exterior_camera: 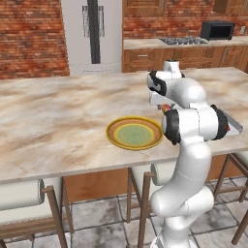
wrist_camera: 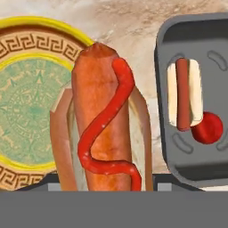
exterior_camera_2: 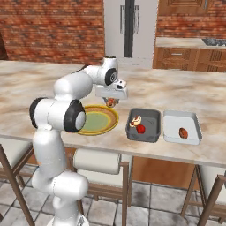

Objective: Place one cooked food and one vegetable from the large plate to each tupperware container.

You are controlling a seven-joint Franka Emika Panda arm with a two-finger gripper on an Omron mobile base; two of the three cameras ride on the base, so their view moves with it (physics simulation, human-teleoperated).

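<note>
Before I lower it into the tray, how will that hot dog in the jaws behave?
The hot dog is long, with a round sausage sitting proud of its bun, so it may roll or tilt once released. The soft-looking bun probably gives under squeeze. The grey tray already holds a hot dog and a red round vegetable, which looks apt to roll if nudged.

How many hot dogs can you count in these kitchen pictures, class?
2. One hot dog is held in the gripper, above the counter between the large plate and the dark grey container. The other hot dog lies inside that container, beside a red tomato.
</note>
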